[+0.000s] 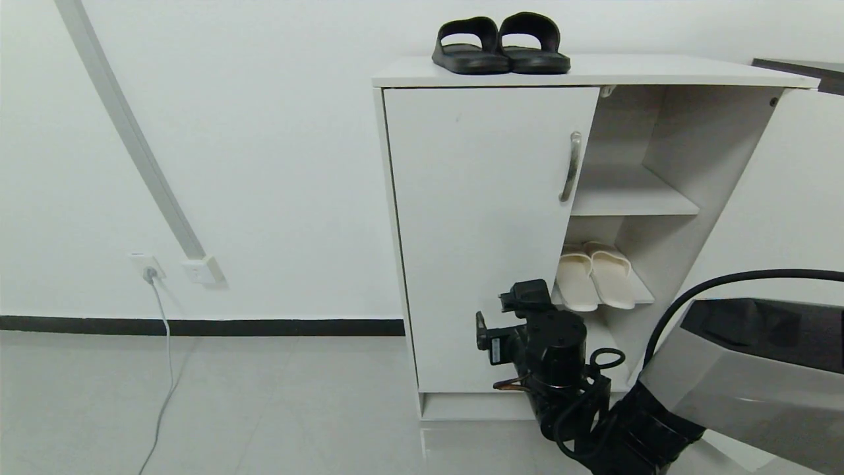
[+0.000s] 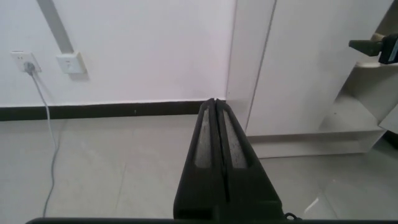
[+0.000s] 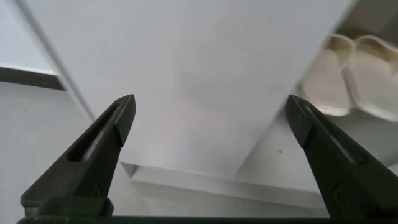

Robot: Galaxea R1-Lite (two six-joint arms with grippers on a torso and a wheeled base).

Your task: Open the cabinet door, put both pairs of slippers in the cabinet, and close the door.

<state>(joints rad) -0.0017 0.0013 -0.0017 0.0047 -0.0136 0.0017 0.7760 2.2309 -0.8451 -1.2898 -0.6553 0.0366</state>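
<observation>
You have four slippers in two pairs: one black pair (image 1: 501, 46) and one white pair (image 1: 593, 277). You have one cabinet (image 1: 659, 69) with two doors (image 1: 481, 231) and one handle (image 1: 572, 166). The wall gives you two sockets (image 1: 148, 264) (image 1: 201, 269) and one cable (image 1: 165, 343).

Left gripper (image 2: 214, 107) clamped together; right gripper (image 3: 209, 104) spread wide.

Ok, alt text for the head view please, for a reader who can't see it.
A white cabinet with its right half open shows cream slippers on a lower shelf; black slippers sit on its top. The left door is shut, and the right gripper is low before it.
</observation>
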